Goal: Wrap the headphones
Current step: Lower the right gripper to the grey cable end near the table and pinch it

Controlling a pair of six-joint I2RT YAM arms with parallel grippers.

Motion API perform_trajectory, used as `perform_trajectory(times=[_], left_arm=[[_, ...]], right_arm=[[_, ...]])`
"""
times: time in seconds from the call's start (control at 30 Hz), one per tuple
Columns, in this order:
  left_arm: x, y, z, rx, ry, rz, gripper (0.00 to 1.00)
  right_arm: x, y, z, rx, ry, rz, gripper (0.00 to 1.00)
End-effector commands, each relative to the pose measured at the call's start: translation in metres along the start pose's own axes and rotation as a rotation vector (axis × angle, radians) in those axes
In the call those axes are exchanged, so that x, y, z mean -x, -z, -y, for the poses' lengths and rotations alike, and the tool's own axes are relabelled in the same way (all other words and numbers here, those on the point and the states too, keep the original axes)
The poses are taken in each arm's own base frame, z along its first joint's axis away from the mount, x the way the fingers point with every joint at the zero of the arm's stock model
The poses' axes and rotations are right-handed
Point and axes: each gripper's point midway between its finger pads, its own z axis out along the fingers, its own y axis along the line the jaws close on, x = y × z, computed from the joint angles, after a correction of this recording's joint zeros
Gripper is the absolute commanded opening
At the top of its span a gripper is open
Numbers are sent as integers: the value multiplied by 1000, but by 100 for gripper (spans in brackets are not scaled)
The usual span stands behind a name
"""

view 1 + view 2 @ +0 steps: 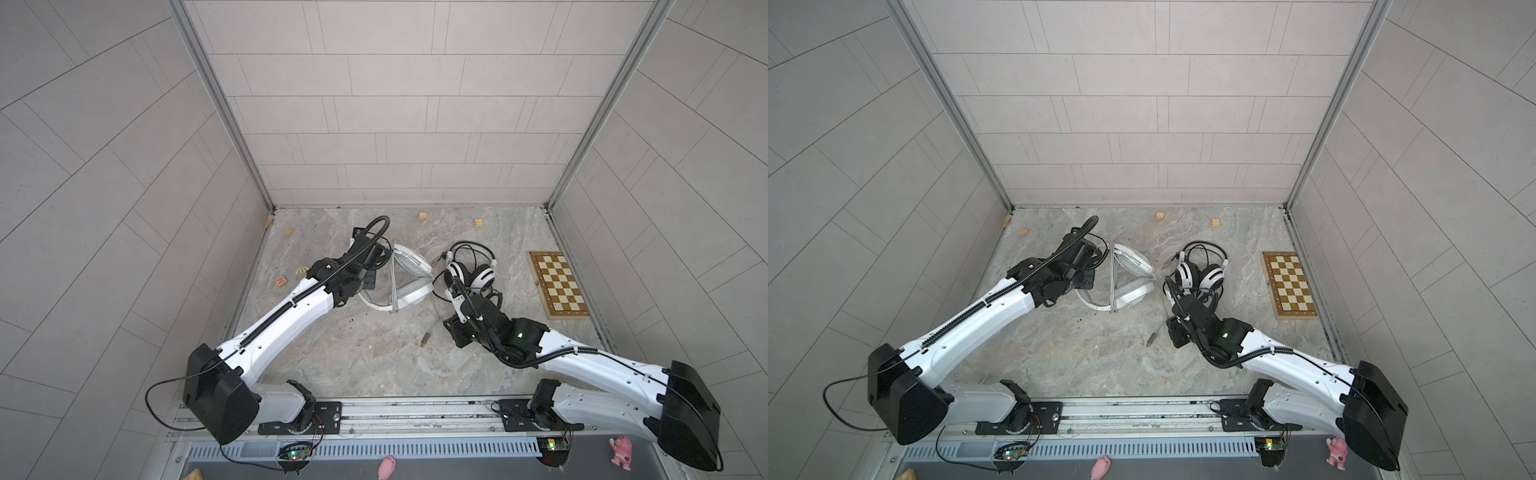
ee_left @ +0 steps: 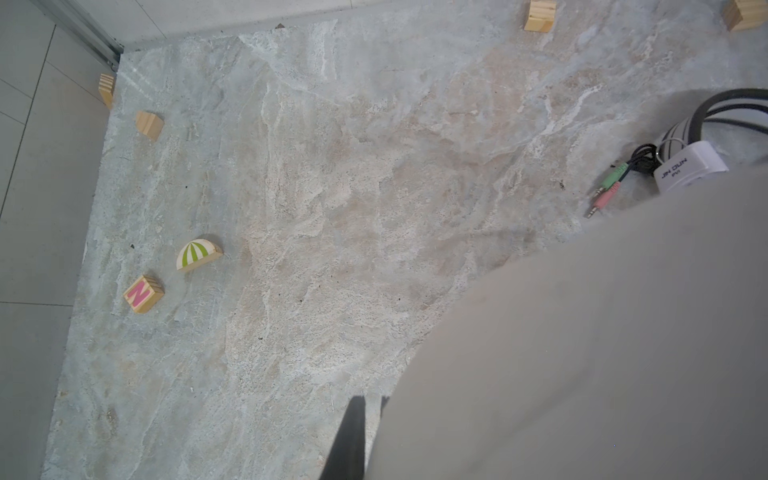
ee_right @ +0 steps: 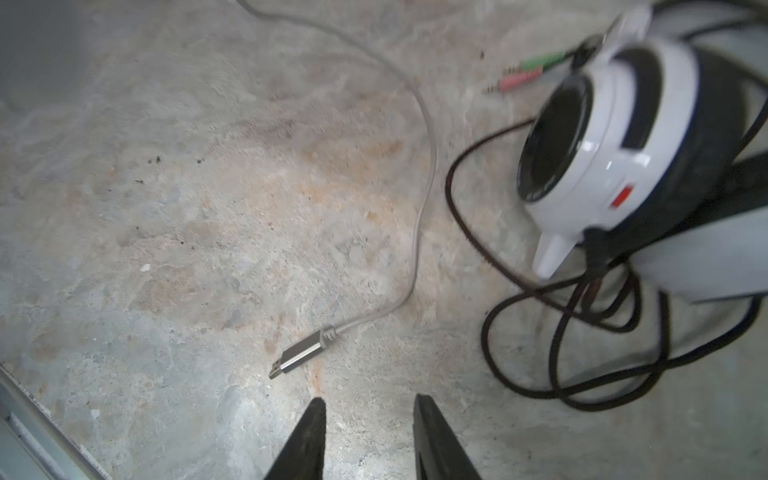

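One white headset (image 1: 413, 291), one black-and-white headset (image 1: 482, 276), one chessboard (image 1: 559, 284) at three o'clock, four plain wooden blocks (image 1: 423, 216), one letter block (image 1: 281, 281), one striped half-round block (image 1: 300, 271), two pink toys (image 1: 621, 452).

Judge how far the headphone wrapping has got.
Done: the grey cable loops several times across the white headset. In hand: left fingers holding it; right fingers open near the loose USB plug. Left: tuck that end, then wrap the black headset, whose black cable sprawls.

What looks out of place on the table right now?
The grey cable of the white over-ear headset trails loose across the table, silver USB plug lying free. The black cable of the black-and-white headset sits in an untidy tangle beside its ear cup, green and pink jack plugs sticking out.
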Motion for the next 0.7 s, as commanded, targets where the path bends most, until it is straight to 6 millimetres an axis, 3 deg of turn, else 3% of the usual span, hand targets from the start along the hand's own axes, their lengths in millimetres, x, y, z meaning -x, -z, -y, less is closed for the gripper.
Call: perform_trajectory(times=[0.0, 0.17, 0.37, 0.67], left_arm=[[15, 11, -3, -45, 115, 72, 0], [9, 10, -10, -42, 143, 67, 0], [7, 11, -7, -72, 149, 66, 0], [3, 12, -9, -74, 136, 68, 0]], right_arm=[[10, -8, -5, 33, -241, 80, 42], [11, -23, -5, -16, -295, 68, 49], [-4, -56, -21, 17, -353, -30, 50], [-1, -80, -37, -41, -268, -82, 51]])
